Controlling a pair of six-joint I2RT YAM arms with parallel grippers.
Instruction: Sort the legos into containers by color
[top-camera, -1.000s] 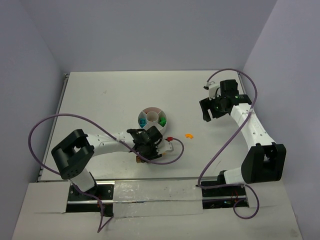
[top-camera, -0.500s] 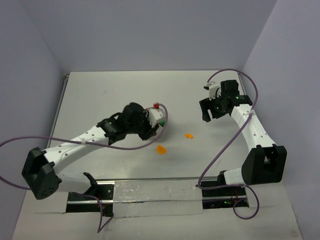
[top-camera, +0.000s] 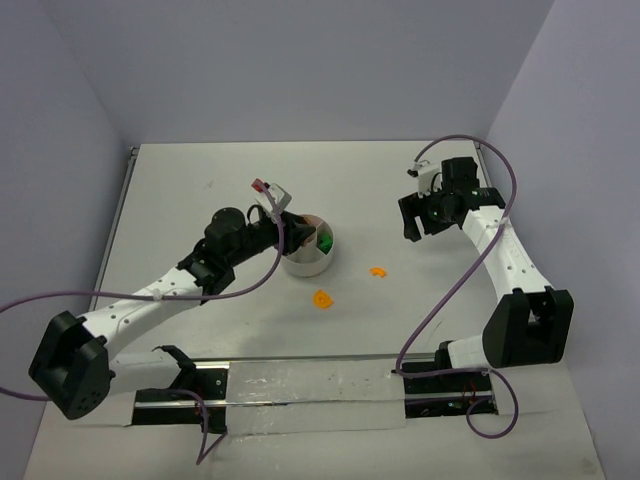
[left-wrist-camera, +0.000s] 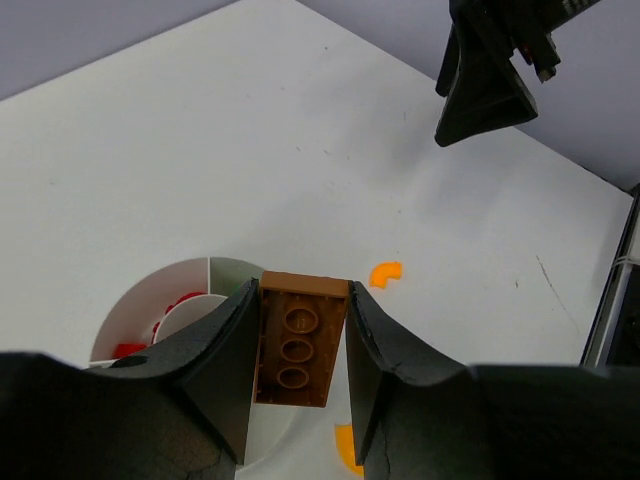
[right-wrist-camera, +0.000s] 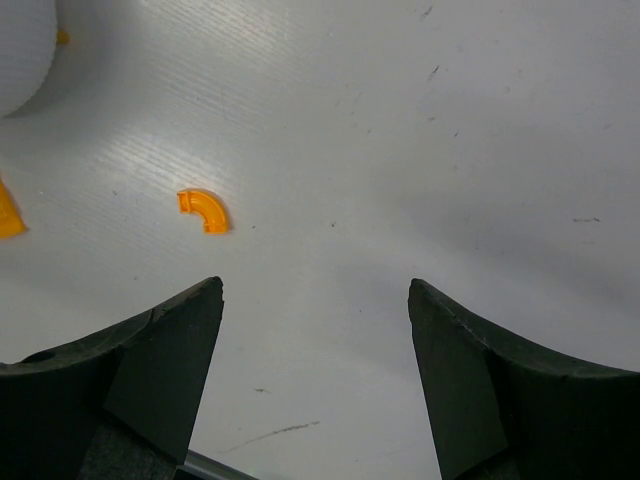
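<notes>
Here the left pincer clamps a brown-orange brick by its two long sides, the dark fingers pressed flat against them, a grip that judging by the task keeps the small piece square for a drop. The brick is a hard, glossy oblong of plastic, and the face turned to the wrist camera shows three round marks in a row. Directly under the jaws and spreading to their left sits the white dish, round, smooth-walled and split by thin partitions. Red legos lie in a section to the left of the fingers, and green legos fill a section on the far side from the arm. Which compartment the brick hangs over cannot be told. Just beyond the tip of the right-hand finger a curved orange piece, a small quarter-ring, rests on the matte, faintly ribbed white table. A second orange piece lies below the jaws, beside the dish wall. The right pincer hangs spread wide with nothing between its fingers. The quarter-ring lies ahead of its left finger, apparently the next pick.
</notes>
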